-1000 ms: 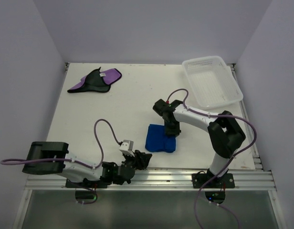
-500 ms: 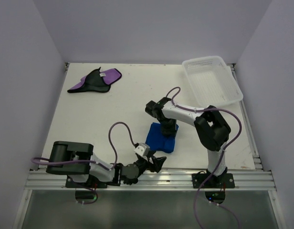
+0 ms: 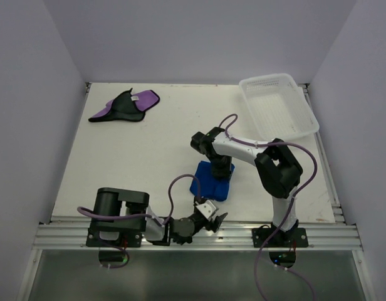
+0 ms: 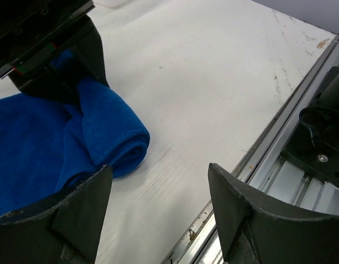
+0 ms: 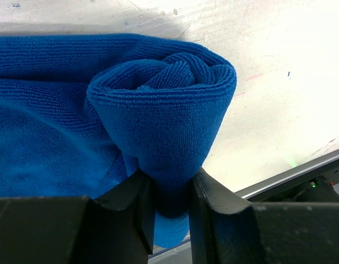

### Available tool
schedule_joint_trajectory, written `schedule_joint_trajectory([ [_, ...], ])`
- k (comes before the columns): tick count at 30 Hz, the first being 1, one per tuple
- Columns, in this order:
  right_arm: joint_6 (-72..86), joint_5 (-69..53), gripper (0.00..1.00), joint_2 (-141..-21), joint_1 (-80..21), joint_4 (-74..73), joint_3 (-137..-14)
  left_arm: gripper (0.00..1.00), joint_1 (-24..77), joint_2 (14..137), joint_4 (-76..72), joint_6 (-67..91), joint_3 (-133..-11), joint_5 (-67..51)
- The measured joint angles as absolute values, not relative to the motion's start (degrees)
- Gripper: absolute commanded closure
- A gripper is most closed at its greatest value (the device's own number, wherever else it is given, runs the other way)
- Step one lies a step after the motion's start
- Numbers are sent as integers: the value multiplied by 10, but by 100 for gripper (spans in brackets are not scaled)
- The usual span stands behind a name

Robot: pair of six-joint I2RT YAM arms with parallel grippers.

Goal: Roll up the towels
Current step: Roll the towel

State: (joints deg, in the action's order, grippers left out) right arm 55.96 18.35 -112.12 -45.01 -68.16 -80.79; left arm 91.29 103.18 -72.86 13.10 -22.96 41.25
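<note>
Blue towel [image 3: 212, 182] half rolled, nipped by the right pincer [image 5: 170, 190].
Left pincer [image 4: 158, 173] is wide and empty; the roll lies just ahead, close to one finger, running away from it.

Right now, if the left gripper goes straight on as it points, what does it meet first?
Probably the rolled end of the blue towel, a little off centre; depth is unclear, otherwise the table.

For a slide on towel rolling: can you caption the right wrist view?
Right pincer pinching the rolled end of the blue towel on the white table.
</note>
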Motion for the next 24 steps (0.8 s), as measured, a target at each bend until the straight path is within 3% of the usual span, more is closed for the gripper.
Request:
schedule_joint_trajectory([
  [17,555,165,100,-1121,-450,-677,-804,27,911,1146,-734,-57,-322,491],
  [19,554,165,100,-1121,-450,-674,-803,30,907,1147,-735,-58,-322,495],
  [24,552,163,100,-1120,-450,-670,-799,55,884,1152,-736,-62,-327,492],
])
